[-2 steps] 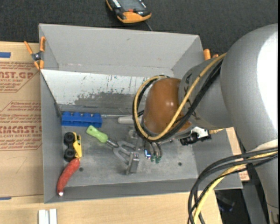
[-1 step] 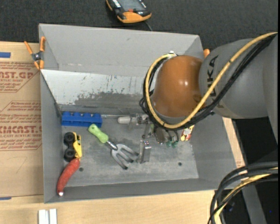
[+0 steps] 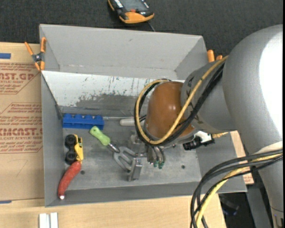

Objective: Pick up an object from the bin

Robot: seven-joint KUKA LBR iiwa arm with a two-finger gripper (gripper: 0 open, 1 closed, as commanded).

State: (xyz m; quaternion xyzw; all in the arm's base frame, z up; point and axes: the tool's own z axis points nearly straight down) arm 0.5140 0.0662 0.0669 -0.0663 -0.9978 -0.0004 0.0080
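Just beside gripper [image 3: 131, 164] (left): green-handled tool [image 3: 99, 137]

The arm [image 3: 256, 94] is made of large rounded shells in smooth silver-grey, with a pale sheen along their curves. At its wrist sits a glossy orange-brown cover [image 3: 162, 110] shaped like a dome. Black and yellow cables [image 3: 143, 109] loop round this cover in a wide ring and run back over the grey shell. A thick bundle [image 3: 213, 189] of black leads, one paired with yellow, sweeps under the big link. A small black and white plug [image 3: 198, 140] sticks out beside the cover. The gripper [image 3: 132, 165] is dull grey metal, with small green bits [image 3: 157, 164] near its base.
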